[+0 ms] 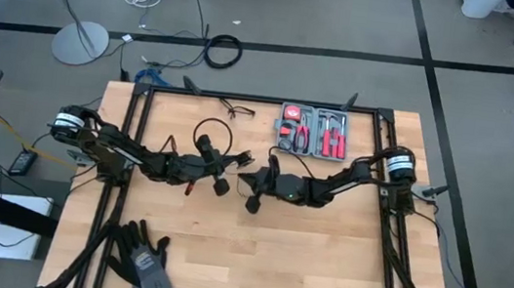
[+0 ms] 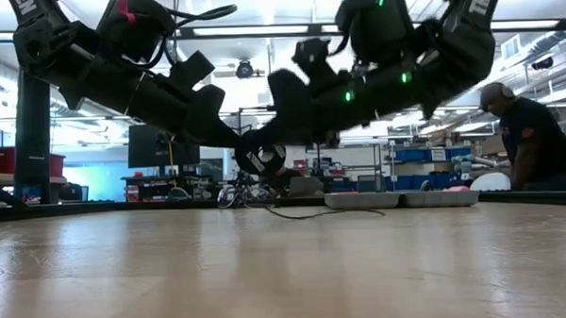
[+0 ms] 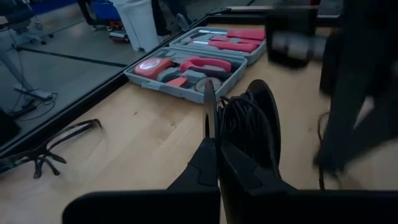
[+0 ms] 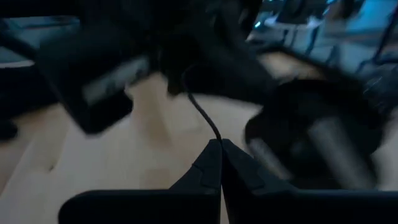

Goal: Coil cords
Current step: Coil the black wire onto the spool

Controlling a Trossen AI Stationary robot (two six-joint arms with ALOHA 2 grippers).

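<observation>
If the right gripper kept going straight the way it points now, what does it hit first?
Most likely the left gripper. The right gripper, shut on the thin cord, points across the table at it, nearly tip to tip. Depth is unclear, so it might just slip past.

High view straight down; low view level across table (image 1: 320, 270); wrists close-in

Robotics lab or workshop. Wooden bench (image 1: 254, 252) framed by black rails, set on grey taped floor; open tool case (image 1: 314, 131) with red-handled tools; work gloves (image 1: 143, 258); shelving with blue bins (image 2: 415, 156) behind; person (image 2: 532, 136) bent over far bench.
</observation>
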